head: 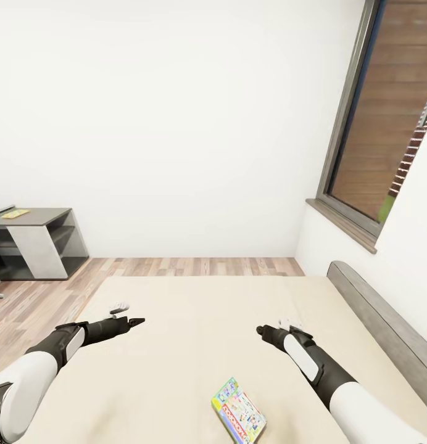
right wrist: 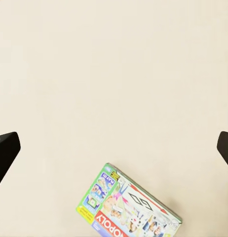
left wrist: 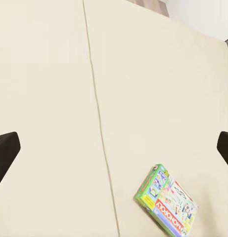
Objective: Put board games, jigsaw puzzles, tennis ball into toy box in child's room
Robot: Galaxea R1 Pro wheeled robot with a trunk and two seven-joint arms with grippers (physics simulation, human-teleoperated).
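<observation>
One flat white-green Monopoly board game box (head: 239, 419) lies on the plain beige mattress of the wide bed (head: 195, 345) with its grey padded frame, near the robot and between its two arms. The left claw (head: 136, 322) and right claw (head: 260, 331) hover over the mattress, both spread wide with nothing between the fingers, apart from the box.

We are in a bedroom of a home: a wide bed (head: 195, 345) with a plain beige mattress and a grey padded frame lies before us, with a colourful Monopoly box (head: 239, 419) lying flat on it. Around it we see white walls (head: 176, 123), a wood-plank floor (head: 189, 266), a grey-framed window (head: 386, 123) and a low grey cabinet (head: 37, 242).
</observation>
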